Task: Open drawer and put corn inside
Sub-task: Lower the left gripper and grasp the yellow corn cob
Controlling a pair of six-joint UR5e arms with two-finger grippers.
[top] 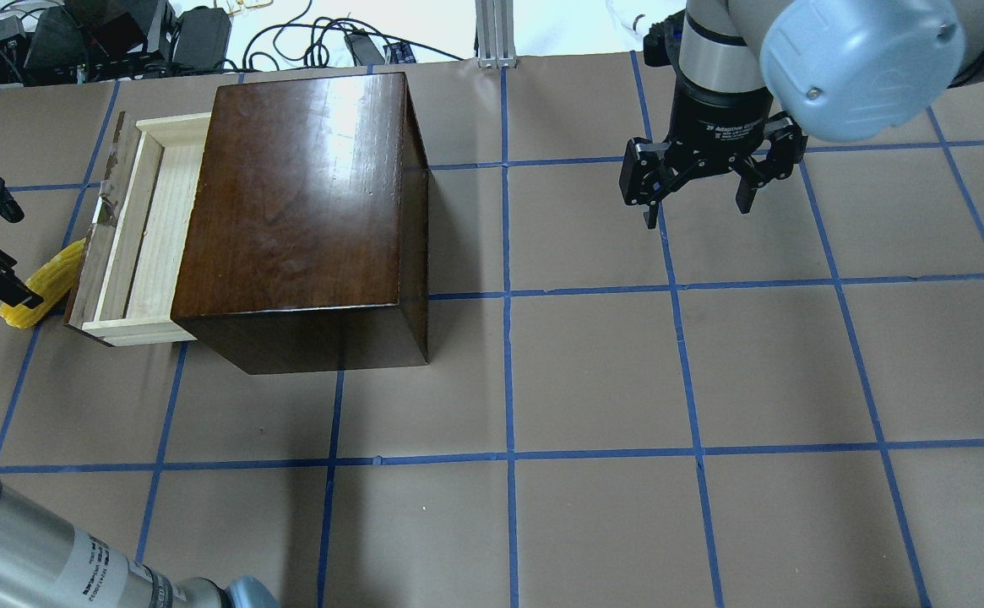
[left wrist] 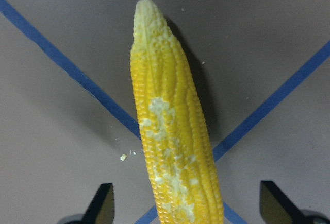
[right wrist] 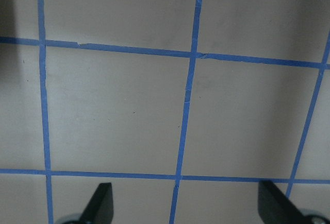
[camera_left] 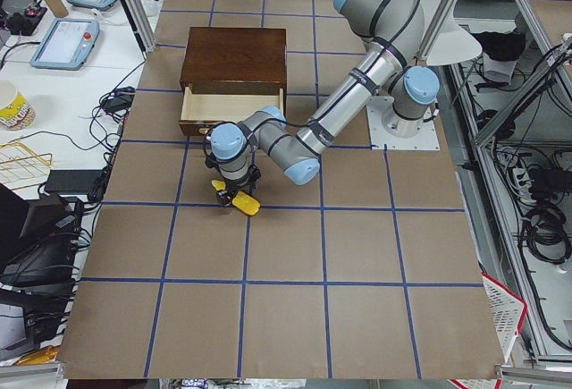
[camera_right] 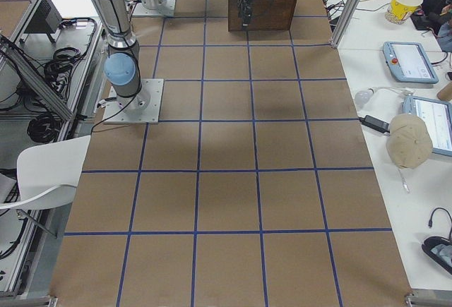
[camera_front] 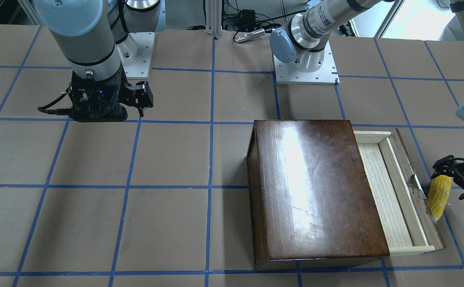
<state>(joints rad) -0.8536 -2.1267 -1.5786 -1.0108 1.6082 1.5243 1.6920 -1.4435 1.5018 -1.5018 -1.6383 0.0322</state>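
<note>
you will find the drawer [top: 154,224] pulled out of the box [top: 306,194] toward the robot's left, with its pale tray exposed. the corn [left wrist: 172,147] lies on the table [top: 593,371] just outside the dark front panel, not in the tray. the left gripper [left wrist: 186,203] straddles the corn with its fingers released, a gap showing on each side. the right gripper [top: 696,211] hangs above the table well to the right of the box, fingers spread, grasping nothing.
</note>
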